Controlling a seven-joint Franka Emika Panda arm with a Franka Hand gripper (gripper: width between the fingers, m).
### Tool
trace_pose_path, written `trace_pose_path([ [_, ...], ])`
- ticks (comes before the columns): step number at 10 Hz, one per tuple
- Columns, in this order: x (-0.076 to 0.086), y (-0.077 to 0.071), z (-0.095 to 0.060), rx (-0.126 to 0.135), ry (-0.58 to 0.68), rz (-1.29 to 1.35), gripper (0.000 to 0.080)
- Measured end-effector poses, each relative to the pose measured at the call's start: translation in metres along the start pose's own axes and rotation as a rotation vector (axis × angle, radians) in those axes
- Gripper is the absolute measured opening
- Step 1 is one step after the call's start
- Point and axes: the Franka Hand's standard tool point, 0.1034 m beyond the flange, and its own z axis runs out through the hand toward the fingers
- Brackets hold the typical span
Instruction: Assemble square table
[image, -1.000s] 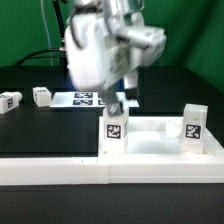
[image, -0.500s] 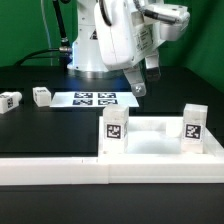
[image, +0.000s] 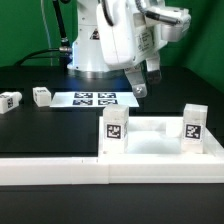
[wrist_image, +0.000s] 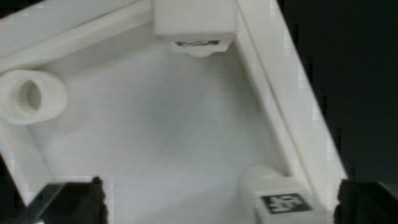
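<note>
The white square table slab (image: 150, 142) lies with its rim up behind the barrier wall. Two tagged legs stand upright on it, one at the exterior view's left corner (image: 115, 128) and one at the right corner (image: 192, 123). Two loose legs (image: 42, 96) (image: 10, 100) lie on the black table at the exterior view's left. My gripper (image: 139, 90) hangs open and empty above and behind the slab. In the wrist view the gripper (wrist_image: 217, 205) is open over the slab's inside (wrist_image: 160, 140), with one leg (wrist_image: 196, 20), a tagged leg (wrist_image: 281, 203) and a round socket (wrist_image: 27, 95) showing.
The marker board (image: 95, 99) lies flat behind the slab. The long white L-shaped barrier wall (image: 110, 172) runs along the front. The robot's base (image: 95, 50) stands at the back, in front of a green backdrop.
The gripper has lifted up and away from the leg at the slab's left corner since one second ago. Nothing has visibly moved in the last half second.
</note>
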Motion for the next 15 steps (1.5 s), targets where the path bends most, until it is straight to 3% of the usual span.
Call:
trace_pose_path([
  [1, 0.004, 0.024, 0.008, -0.004, 0.018, -0.009, 0.0649],
  [2, 0.008, 0.038, 0.016, 0.002, 0.035, -0.017, 0.0649],
  [4, 0.014, 0.056, 0.028, -0.010, 0.056, -0.056, 0.0649],
  [5, 0.020, 0.063, 0.033, -0.055, 0.060, -0.087, 0.0649],
  [6, 0.025, 0.070, 0.036, -0.157, 0.053, -0.105, 0.0649],
  [7, 0.030, 0.067, 0.038, -0.196, 0.051, -0.128, 0.0649],
  [9, 0.036, 0.063, 0.036, -0.235, 0.059, -0.189, 0.0649],
  [15, 0.035, 0.063, 0.036, -0.242, 0.063, -0.198, 0.0649],
])
